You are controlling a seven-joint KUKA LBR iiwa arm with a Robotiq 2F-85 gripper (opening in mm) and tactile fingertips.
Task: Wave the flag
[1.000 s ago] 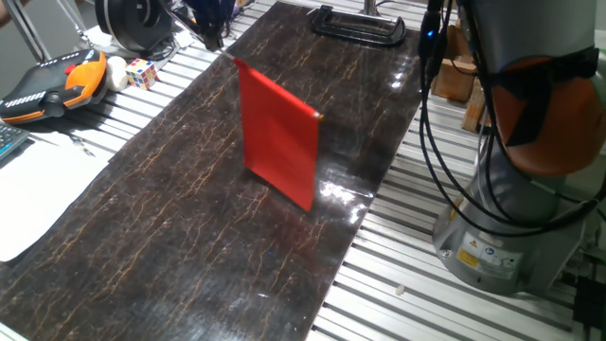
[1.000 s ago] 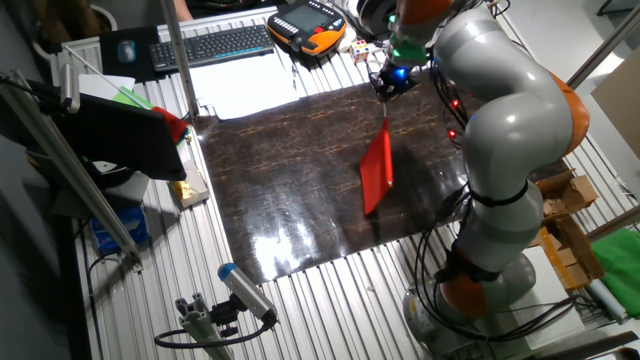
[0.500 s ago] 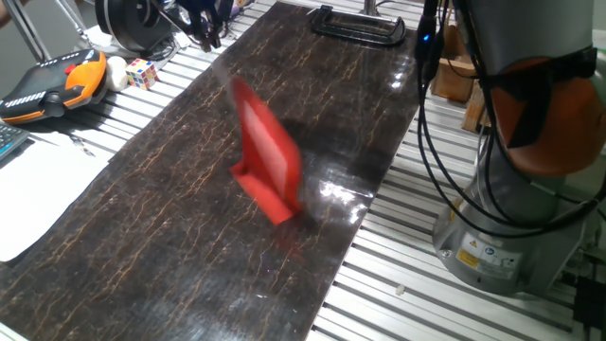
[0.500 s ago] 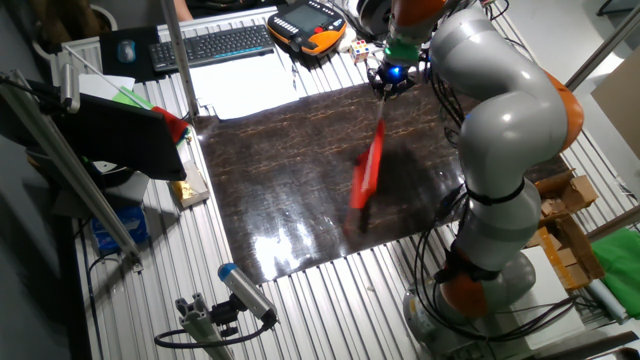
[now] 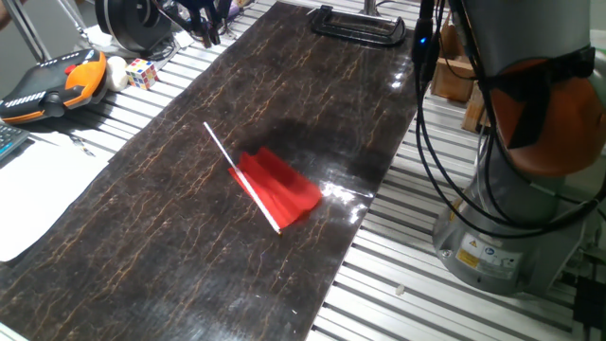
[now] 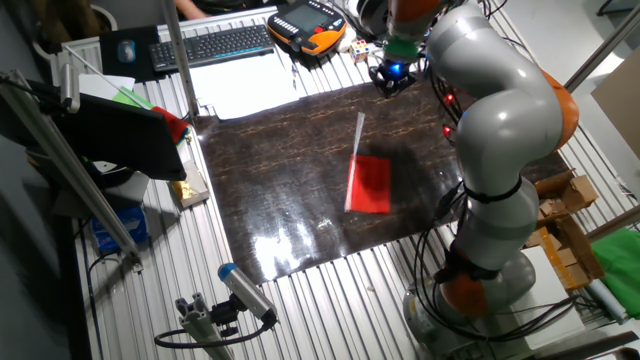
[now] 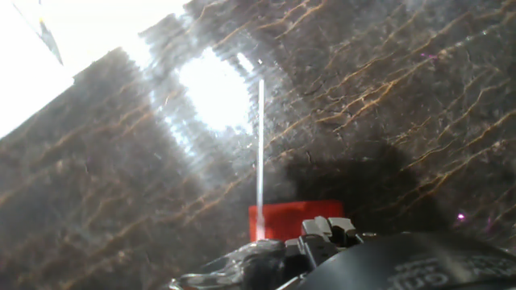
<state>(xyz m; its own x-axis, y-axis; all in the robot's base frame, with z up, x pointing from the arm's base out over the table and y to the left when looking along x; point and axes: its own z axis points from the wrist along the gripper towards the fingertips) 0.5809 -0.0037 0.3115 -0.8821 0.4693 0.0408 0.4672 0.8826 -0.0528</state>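
Note:
The flag (image 5: pixel 276 188) lies flat on the dark marbled mat (image 5: pixel 142 246), red sheet toward the right edge, thin white stick pointing up-left. It also shows in the other fixed view (image 6: pixel 371 185) and in the hand view (image 7: pixel 294 219), with the stick running straight up from the sheet. My gripper (image 5: pixel 204 21) hangs above the mat's far left corner, well apart from the flag, with its fingers nearly closed and nothing between them. In the other fixed view the gripper (image 6: pixel 390 76) is just beyond the stick's free end.
An orange teach pendant (image 5: pixel 57 80) and a Rubik's cube (image 5: pixel 142 73) lie left of the mat. A black clamp (image 5: pixel 360 24) sits at the mat's far end. The arm's base (image 5: pixel 511 218) and cables stand on the right. A keyboard (image 6: pixel 215 45) is at the back.
One second ago the flag hung upright from my gripper. It fell, tilting, and now lies flat on the mat. The gripper has let go and stays near the far corner.

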